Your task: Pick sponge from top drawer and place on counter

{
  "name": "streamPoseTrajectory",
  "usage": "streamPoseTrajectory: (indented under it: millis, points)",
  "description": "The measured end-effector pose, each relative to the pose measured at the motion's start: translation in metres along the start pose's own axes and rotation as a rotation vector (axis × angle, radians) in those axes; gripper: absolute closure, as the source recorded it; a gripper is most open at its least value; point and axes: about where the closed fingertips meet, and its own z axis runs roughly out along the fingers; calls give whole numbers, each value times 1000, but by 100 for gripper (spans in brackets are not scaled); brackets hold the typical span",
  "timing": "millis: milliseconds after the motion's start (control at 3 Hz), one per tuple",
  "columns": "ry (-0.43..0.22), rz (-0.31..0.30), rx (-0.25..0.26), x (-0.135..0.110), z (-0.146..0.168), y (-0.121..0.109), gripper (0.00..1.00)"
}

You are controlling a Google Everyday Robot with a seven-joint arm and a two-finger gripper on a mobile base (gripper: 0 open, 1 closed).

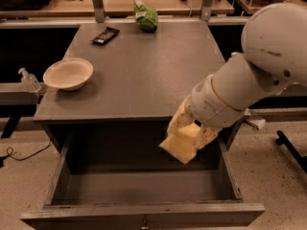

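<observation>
End effector point(191, 131): was clamped on the sponge point(180, 148), at the front edge of the desk point(144, 71).
Drawer point(144, 191): lay open beneath it.
Bowl point(68, 73): stood well to its left.

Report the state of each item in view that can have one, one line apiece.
top drawer, pulled open below the counter.
sponge, tilted, held above the drawer floor.
end effector, shut on the sponge at the counter's front right edge.
bowl, upright on the counter's left side.
dark packet, lying flat at back left.
pump bottle, upright left of the counter.
</observation>
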Motion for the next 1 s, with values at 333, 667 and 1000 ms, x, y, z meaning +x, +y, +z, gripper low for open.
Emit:
streamPoseTrajectory:
  millis: [333, 667, 1000]
  points:
    - [11, -31, 3, 10, -19, -20, 100]
    - [73, -60, -26, 34, -20, -54, 100]
    - [121, -74, -61, 53, -11, -72, 100]
